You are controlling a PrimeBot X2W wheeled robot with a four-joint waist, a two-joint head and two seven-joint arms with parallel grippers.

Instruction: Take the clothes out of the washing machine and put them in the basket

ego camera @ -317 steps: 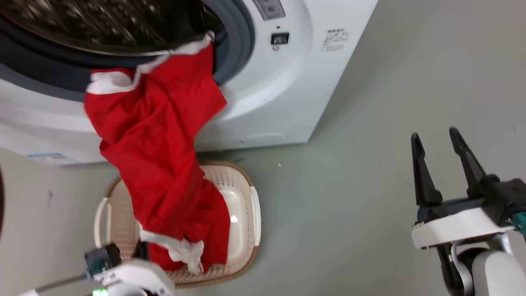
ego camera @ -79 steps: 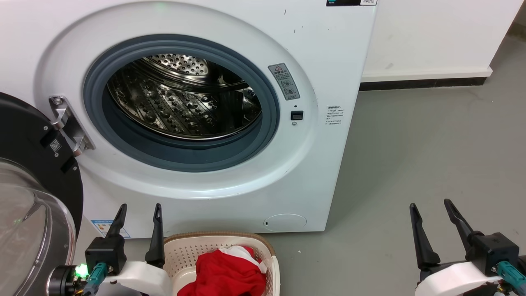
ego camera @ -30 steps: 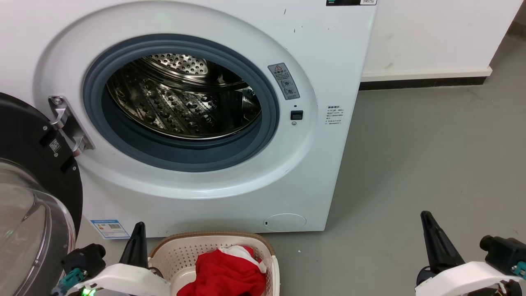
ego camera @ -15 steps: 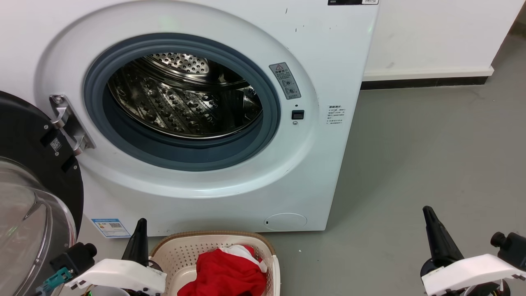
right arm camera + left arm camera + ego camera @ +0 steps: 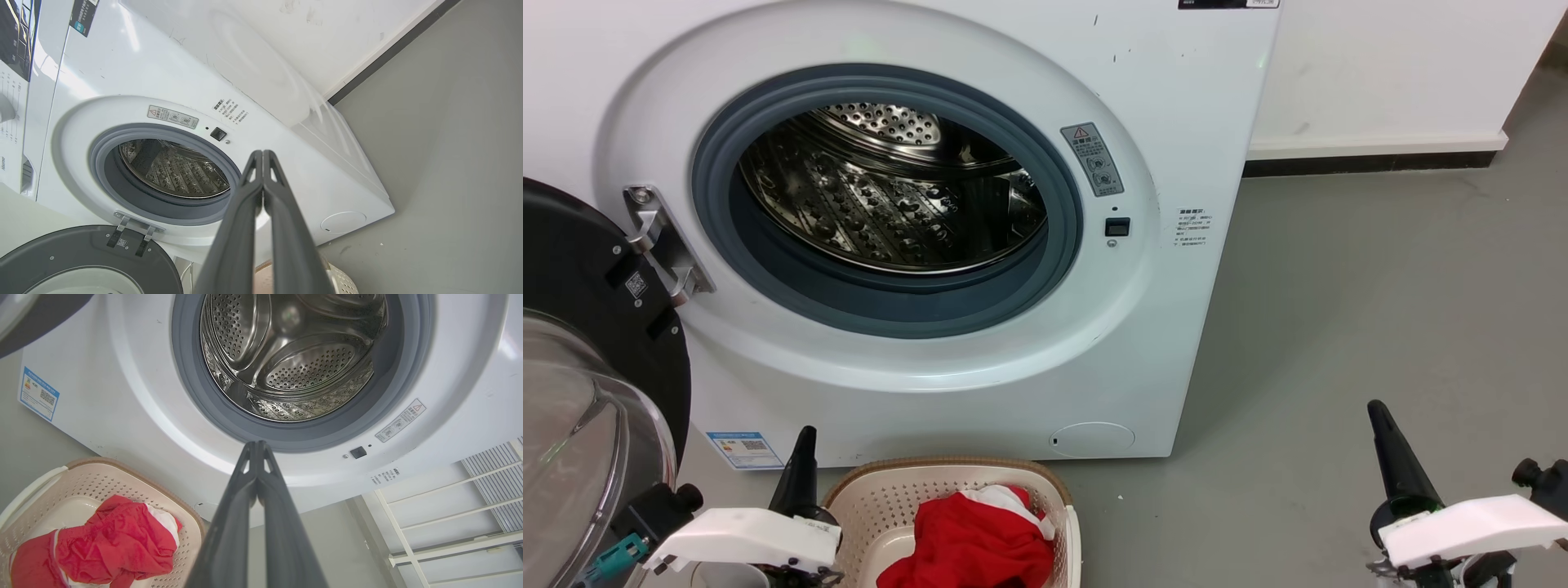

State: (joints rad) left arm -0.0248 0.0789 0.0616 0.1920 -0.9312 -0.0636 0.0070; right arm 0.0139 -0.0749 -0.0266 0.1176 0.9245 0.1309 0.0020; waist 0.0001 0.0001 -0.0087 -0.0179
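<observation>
**Both grippers have closed their fingers**

Earlier spread, the long dark fingers of the left gripper (image 5: 256, 446) and the right gripper (image 5: 262, 154) now press together, holding nothing. At near left the crumpled red clothes (image 5: 976, 543) with white trim lie in the perforated cream basket (image 5: 870, 502), in front of the white washing machine (image 5: 1176, 122). Its sticker (image 5: 1092, 159) shows a red warning triangle, but the text is unreadable.

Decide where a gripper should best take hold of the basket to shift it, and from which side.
Probably the basket by its pale side handle, coming from above and closing across it: it is a slim bar along the brown rim, likely easy to pinch, while the clothes lie heaped inside.
</observation>
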